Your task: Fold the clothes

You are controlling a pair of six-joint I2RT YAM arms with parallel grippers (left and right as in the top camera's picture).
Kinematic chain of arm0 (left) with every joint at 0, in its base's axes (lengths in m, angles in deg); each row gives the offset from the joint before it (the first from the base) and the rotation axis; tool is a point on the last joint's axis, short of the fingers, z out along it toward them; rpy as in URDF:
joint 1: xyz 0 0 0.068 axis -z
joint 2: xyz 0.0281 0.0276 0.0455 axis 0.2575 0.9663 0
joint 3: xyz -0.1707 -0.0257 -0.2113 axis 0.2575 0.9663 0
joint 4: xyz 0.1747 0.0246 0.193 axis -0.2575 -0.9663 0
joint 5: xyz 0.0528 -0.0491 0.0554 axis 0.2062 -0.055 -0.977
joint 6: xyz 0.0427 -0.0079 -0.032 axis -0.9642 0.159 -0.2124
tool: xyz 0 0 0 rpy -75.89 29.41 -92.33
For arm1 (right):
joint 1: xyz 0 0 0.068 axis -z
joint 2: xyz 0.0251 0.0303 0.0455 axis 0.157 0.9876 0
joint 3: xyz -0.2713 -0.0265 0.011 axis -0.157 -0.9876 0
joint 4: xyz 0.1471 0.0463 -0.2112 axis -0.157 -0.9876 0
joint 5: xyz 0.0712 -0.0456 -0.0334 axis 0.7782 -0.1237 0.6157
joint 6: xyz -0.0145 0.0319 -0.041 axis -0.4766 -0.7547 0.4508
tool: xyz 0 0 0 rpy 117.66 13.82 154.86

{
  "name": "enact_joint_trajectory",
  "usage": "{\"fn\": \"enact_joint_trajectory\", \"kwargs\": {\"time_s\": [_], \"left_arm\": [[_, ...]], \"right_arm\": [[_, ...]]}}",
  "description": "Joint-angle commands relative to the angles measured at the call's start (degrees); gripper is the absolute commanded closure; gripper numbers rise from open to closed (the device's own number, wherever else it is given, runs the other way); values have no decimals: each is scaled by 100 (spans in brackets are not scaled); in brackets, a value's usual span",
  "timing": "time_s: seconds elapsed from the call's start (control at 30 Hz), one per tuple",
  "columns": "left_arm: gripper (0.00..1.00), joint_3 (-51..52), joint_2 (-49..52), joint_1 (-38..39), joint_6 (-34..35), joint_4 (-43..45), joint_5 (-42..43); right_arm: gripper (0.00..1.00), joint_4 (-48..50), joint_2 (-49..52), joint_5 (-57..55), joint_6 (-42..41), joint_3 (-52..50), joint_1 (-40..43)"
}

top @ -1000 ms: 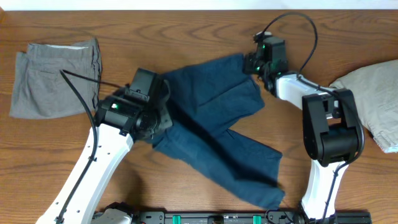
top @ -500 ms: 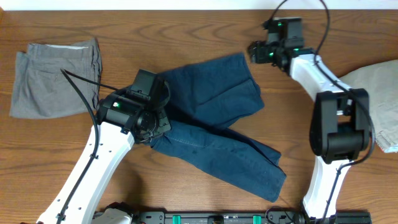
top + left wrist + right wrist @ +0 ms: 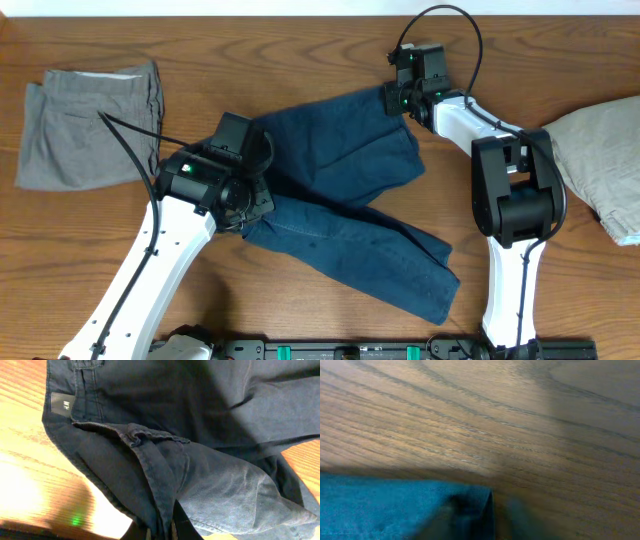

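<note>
Lying across the middle of the table (image 3: pixel 300 40), the clothes (image 3: pixel 340 190) are one dark navy garment with two wide legs that fork from the waist end at the left. One leg runs up and to the right, the other down and to the right toward the near edge of the table; the cloth is creased and not flat where the legs meet.

The left gripper (image 3: pixel 243 203) sits on the waist end. In the left wrist view it is clamped on the clothes (image 3: pixel 200 435) — a raised ridge of doubled cloth runs down into the gripper (image 3: pixel 162 532) at the bottom edge of the picture. A small grey label (image 3: pixel 62 406) shows on the inside of the waistband, near the bare wood at the left.

The right gripper (image 3: pixel 393 98) is at the far corner of the upper leg, right at the hem. From overhead it looks to be touching or just above the corner, but its fingers are hidden under the wrist. The right wrist view is blurred: it shows wood grain and, low at the left, the corner of the clothes (image 3: pixel 380 505) resting on the table. This gripper is partly open; whether it is closing I cannot tell.

Folded grey shorts (image 3: pixel 90 125) lie at the far left of the table, well apart from the navy cloth. A pale beige garment (image 3: pixel 600 160) lies at the right edge, beside the right arm — partly cut off by the picture.
</note>
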Motion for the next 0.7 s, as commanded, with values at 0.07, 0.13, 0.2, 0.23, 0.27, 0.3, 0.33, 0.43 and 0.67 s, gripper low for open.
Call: {"fn": "enact_joint_trajectory", "kwargs": {"time_s": [0.07, 0.13, 0.2, 0.23, 0.27, 0.3, 0.33, 0.43, 0.67], "left_arm": [[94, -4, 24, -24, 39, 20, -131], [94, -4, 24, -24, 37, 155, -133], [94, -4, 24, -24, 35, 413, -133], [94, -4, 24, -24, 33, 608, -133], [94, -4, 24, -24, 31, 785, -136], [94, -4, 28, -24, 31, 981, -136], [94, -4, 33, -24, 31, 1134, -136], [94, -4, 35, -24, 31, 1493, -136], [94, -4, 35, -24, 28, 1602, -175]], "right_arm": [[99, -15, 105, -262, -144, 70, 42], [99, -17, 24, -479, -332, 208, 153], [99, -59, -48, -645, -435, 420, 293], [99, -133, -72, -774, -511, 566, 374], [99, -238, -83, -896, -586, 713, 446], [99, -398, -83, -1032, -682, 905, 527], [99, -564, -83, -1110, -737, 1097, 605], [99, -831, -83, -1161, -793, 1456, 796], [13, -2065, -101, -697, -833, 1958, 1036]]}}
